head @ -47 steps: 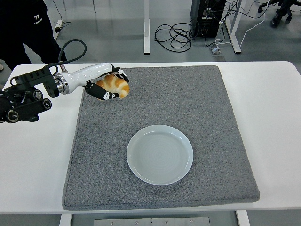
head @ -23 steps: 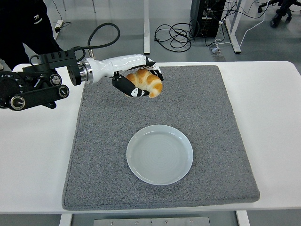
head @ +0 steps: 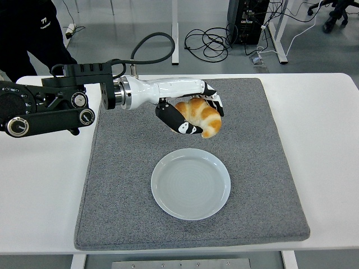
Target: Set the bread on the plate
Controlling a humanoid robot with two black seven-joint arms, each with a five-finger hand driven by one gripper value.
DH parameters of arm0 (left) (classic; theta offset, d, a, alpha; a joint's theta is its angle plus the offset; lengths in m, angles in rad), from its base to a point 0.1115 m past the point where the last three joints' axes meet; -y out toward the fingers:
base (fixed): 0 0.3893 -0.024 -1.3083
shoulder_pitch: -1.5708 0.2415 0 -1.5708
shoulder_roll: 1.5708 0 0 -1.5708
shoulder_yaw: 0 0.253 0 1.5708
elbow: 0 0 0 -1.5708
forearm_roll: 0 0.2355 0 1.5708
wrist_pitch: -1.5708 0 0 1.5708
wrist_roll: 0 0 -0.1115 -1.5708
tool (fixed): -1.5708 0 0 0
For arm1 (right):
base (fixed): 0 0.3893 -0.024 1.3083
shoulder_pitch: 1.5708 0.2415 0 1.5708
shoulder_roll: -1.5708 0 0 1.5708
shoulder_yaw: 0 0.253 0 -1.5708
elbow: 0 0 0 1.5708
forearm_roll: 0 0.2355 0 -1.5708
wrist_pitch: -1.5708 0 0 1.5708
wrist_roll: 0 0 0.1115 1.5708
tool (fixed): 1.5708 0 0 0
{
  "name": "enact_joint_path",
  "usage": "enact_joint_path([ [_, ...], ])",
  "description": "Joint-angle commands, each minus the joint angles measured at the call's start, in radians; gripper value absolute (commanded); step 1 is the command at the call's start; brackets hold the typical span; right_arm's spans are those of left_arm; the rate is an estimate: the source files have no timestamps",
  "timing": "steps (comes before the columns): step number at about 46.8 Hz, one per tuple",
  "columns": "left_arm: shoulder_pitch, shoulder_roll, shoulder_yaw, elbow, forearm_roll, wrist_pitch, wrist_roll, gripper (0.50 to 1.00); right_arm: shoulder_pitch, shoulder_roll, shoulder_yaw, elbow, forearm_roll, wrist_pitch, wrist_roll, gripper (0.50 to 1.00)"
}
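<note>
Bread (head: 201, 116) in left hand (head: 190, 112) slants toward near-right.

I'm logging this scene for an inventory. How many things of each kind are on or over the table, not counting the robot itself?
Bread, held in the left hand above the mat: 1
Plate, pale and empty, on the mat: 1
Grey mat, on the white table: 1
Total: 3

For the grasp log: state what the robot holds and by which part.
The left hand holds the bread, fingers curled around its left half, right end sticking out, above the mat beyond the empty plate.
</note>
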Motion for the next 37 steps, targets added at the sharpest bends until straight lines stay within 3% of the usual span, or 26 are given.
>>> enact_joint_path([
  [1,0.004,-0.003,0.006,-0.023,0.006,0.003,0.004,0.500,0.000,0.000,0.000,0.000,0.000,0.000,0.000,1.000],
  [12,0.052,-0.007,0.006,-0.026,0.080,0.013,0.001,0.500,0.000,0.000,0.000,0.000,0.000,0.000,0.000,1.000],
  [21,0.145,-0.001,-0.003,-0.026,0.235,0.067,-0.001,0.500,0.002,0.000,0.000,0.000,0.000,0.000,0.000,1.000],
  [37,0.251,-0.006,-0.004,-0.023,0.333,0.151,-0.013,0.500,0.002,0.000,0.000,0.000,0.000,0.000,0.000,1.000],
])
